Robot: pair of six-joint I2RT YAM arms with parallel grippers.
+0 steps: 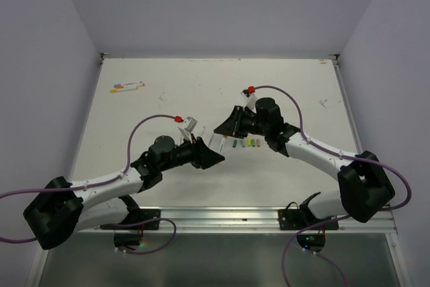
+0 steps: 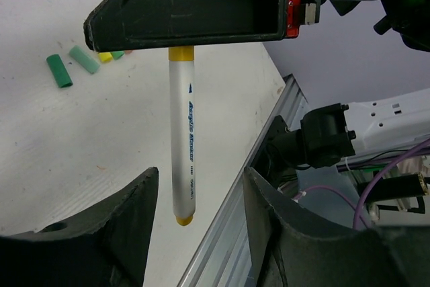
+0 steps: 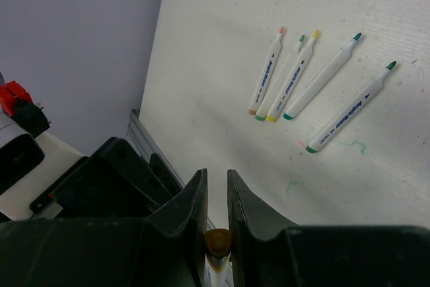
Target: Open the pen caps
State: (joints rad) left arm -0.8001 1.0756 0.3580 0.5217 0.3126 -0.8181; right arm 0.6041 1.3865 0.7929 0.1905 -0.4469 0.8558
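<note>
While the right jaws are pinched shut on a white pen [image 2: 181,139], gripping it at its yellow collar, the left jaws stand wide open on either side of the barrel's lower end, touching nothing. From the right wrist camera an ochre tip of that pen pokes up in the narrow gap between the two black fingers. From the left wrist camera the barrel hangs out of the right jaws towards the lens, blue lettering along it and a small yellow plug at its free end.

Seen from above, the left arm [image 1: 121,179] and the right arm [image 1: 316,152] meet nose to nose over the middle of the table [image 1: 201,92], with the pen bridging the short gap between them.

Just beside the right arm's wrist the pen caps [image 1: 246,143] lie loose on the table in a short row. The left wrist camera picks out a dark green cap [image 2: 59,70], a pale green cap [image 2: 84,58] and a yellow cap [image 2: 105,56] close together; the rest are hidden behind the right jaws.

Near the middle of the table, below the left jaws, five more pens [image 3: 322,75] lie side by side, uncapped, with their coloured nibs bare. A metal rail [image 1: 222,214] runs along the near edge.
</note>
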